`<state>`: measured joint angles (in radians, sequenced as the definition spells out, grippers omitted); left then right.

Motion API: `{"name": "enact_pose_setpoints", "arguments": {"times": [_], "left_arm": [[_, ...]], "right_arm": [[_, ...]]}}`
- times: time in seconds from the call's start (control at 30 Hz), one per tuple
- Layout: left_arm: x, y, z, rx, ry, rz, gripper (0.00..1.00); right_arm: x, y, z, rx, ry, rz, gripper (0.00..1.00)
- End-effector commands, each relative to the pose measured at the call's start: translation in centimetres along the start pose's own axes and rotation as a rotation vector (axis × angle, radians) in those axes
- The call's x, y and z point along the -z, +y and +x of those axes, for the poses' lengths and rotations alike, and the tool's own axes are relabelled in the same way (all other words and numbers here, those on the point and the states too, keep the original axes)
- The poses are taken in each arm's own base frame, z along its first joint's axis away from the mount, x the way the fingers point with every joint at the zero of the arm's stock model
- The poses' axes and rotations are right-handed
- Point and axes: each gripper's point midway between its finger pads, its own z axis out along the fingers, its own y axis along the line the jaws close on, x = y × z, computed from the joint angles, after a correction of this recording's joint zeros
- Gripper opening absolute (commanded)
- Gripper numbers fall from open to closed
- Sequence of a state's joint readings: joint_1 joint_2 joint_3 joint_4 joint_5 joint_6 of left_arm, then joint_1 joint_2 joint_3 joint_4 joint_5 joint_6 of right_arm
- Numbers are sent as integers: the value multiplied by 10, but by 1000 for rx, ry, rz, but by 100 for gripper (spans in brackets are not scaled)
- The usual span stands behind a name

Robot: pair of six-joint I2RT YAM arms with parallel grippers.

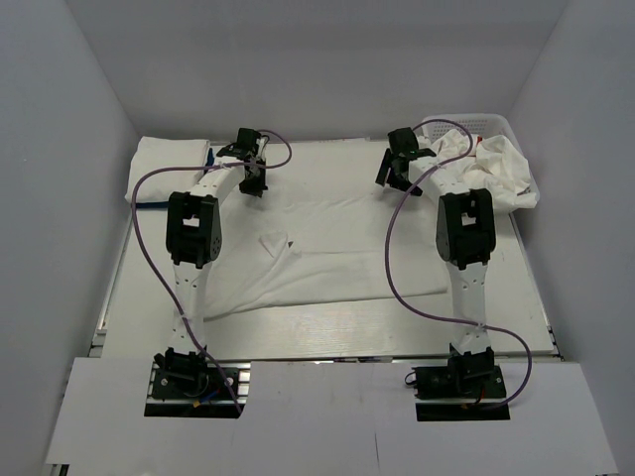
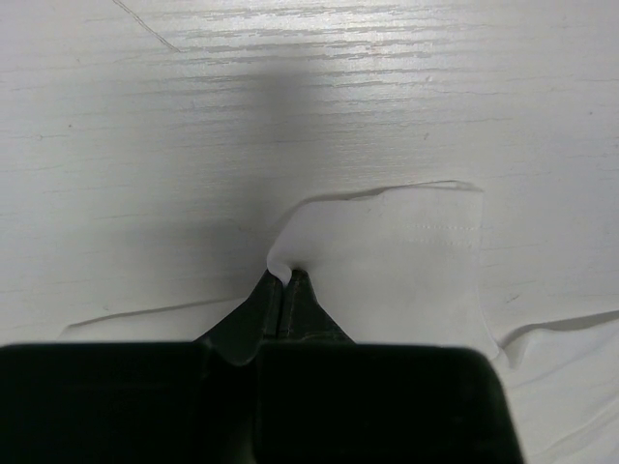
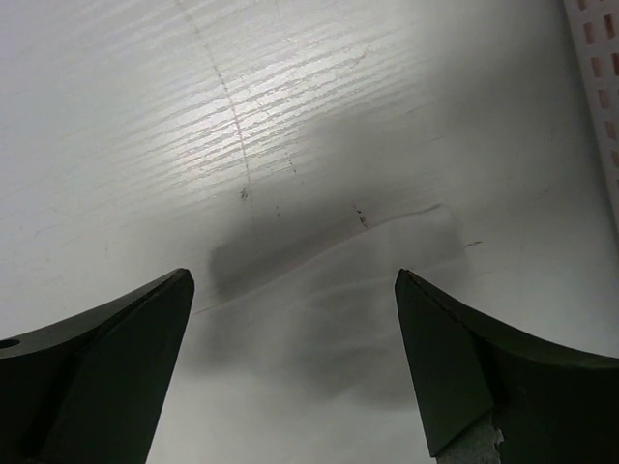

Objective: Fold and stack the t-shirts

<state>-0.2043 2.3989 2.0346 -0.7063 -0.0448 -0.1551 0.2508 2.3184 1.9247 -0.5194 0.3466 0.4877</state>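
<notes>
The white t-shirt (image 2: 406,261) — edge pinched in left gripper (image 2: 286,278), beneath right gripper (image 3: 295,280).

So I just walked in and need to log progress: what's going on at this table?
Two robot arms are folding shirts. A white t-shirt lies spread flat mid-table. The left end effector is pinched shut on a bit of cloth at its far left; the right end effector hangs open over its far right, gripping nothing. More crumpled shirts sit in the basket, and a folded white pile sits far left.
</notes>
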Motion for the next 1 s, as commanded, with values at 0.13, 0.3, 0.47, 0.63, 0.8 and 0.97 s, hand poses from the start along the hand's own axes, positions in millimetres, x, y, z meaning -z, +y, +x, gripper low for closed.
{"name": "enact_pose_setpoints", "arguments": {"times": [0.13, 0.3, 0.47, 0.63, 0.8, 0.97], "left_arm": [[42, 3, -29, 17, -92, -17, 0], [46, 1, -32, 17, -100, -5, 0], [50, -1, -34, 8, -107, 8, 0], [58, -1, -40, 9, -130, 12, 0], [72, -6, -48, 9, -160, 37, 0], [90, -2, -52, 12, -195, 22, 0]], "right_arm": [[-16, -10, 9, -29, 6, 82, 90], [-24, -13, 20, -27, 31, 97, 83], [-24, -9, 23, -22, 46, 74, 67], [-21, -7, 21, -21, 47, 58, 26], [-9, -3, 12, -10, 24, 37, 0], [10, -2, -4, 6, -34, 15, 0]]}}
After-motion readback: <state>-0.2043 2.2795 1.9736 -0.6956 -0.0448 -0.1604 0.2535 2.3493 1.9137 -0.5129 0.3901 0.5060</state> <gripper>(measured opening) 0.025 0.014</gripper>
